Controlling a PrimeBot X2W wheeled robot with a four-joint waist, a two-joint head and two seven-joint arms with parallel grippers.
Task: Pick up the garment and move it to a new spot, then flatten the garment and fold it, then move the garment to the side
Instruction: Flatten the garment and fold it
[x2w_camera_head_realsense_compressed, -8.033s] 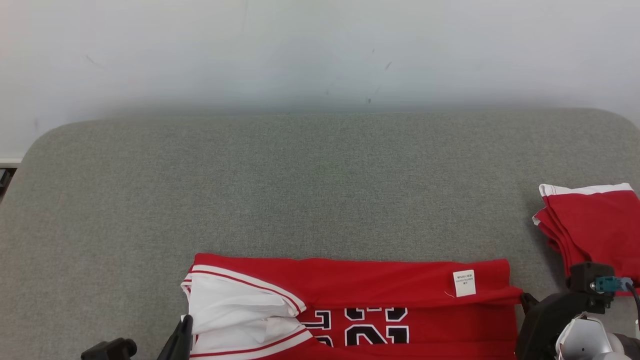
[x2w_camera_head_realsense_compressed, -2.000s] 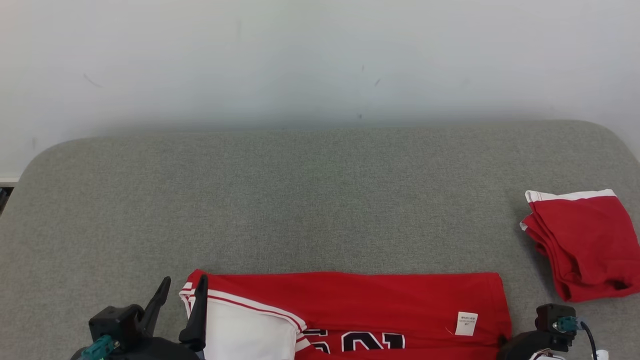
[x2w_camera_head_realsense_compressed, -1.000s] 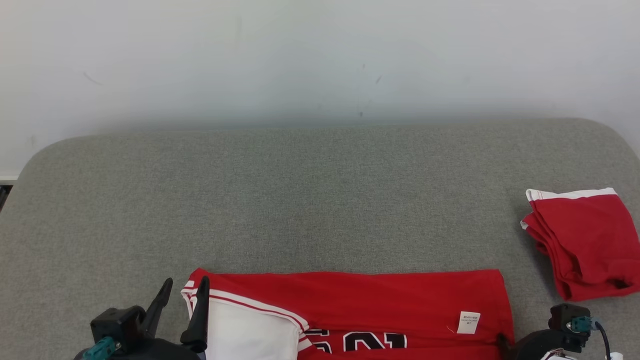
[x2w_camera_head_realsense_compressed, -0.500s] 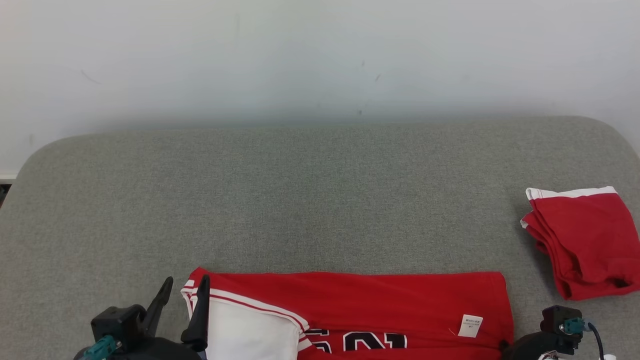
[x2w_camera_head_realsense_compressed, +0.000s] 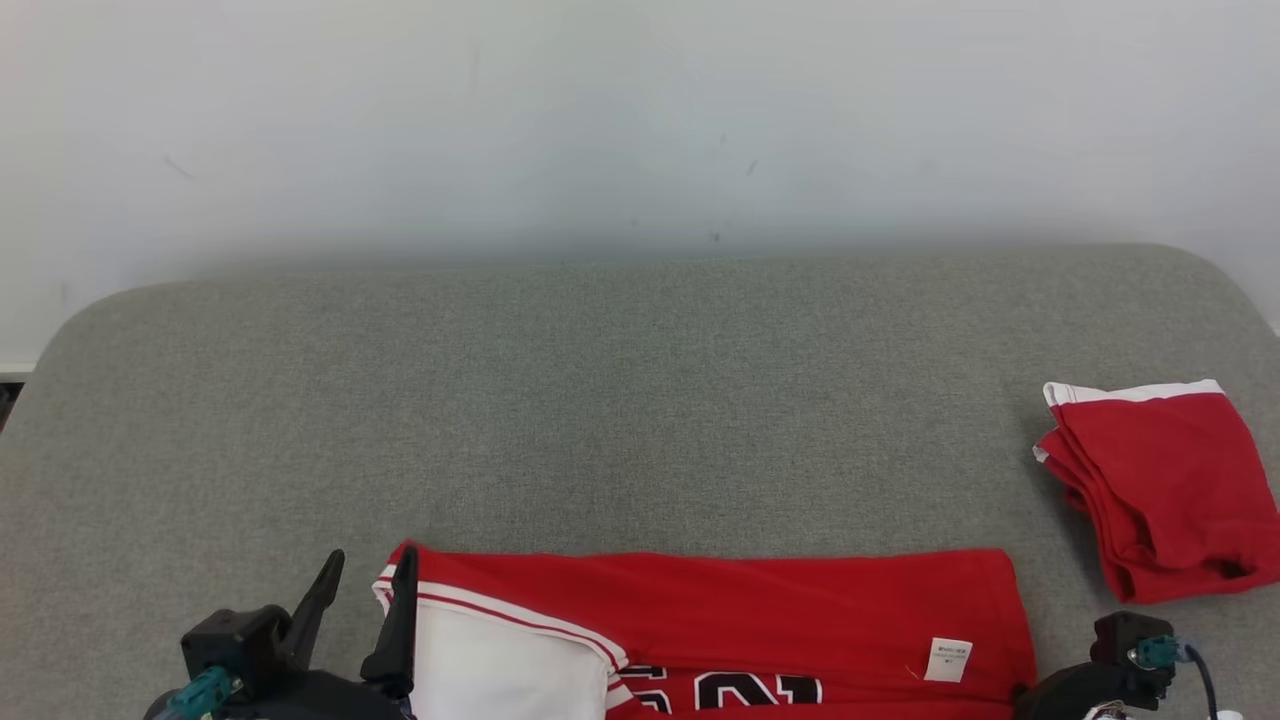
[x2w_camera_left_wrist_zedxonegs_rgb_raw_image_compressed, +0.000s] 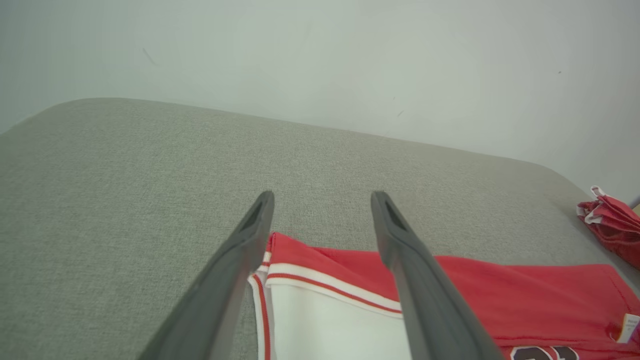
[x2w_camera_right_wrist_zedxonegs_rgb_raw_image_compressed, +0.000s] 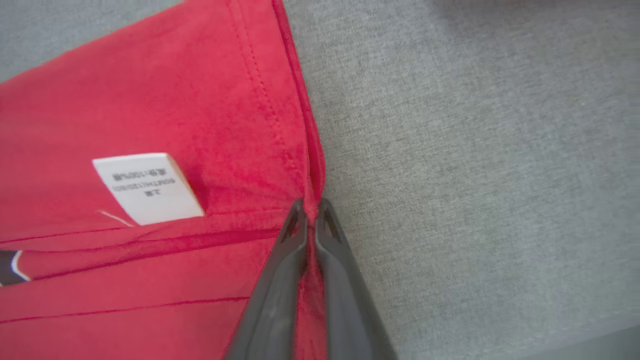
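Jersey, red with black numerals and a white panel edged in red-and-white trim, lies spread flat at the near edge of the grey cushion, its lower part cut off by the head view's bottom edge. A white care label sits on the red fabric toward the cushion's right, close to the jersey's side hem. The right gripper is over the near right part of the cushion. Its two dark fingers are pressed together on that side hem, with a narrow ridge of red fabric pinched between the tips. In the right wrist view the care label lies just beside the pinch point, and bare cushion runs along the other side of the hem. The left gripper is over the near left part of the cushion. Its fingers stand wide apart with nothing between them. In the left wrist view the left gripper straddles the trimmed corner of the jersey; whether either finger touches the fabric cannot be told. A second red garment with a white band, loosely folded, rests at the cushion's right edge, well apart from the jersey. A pale wall rises behind the cushion's far edge.
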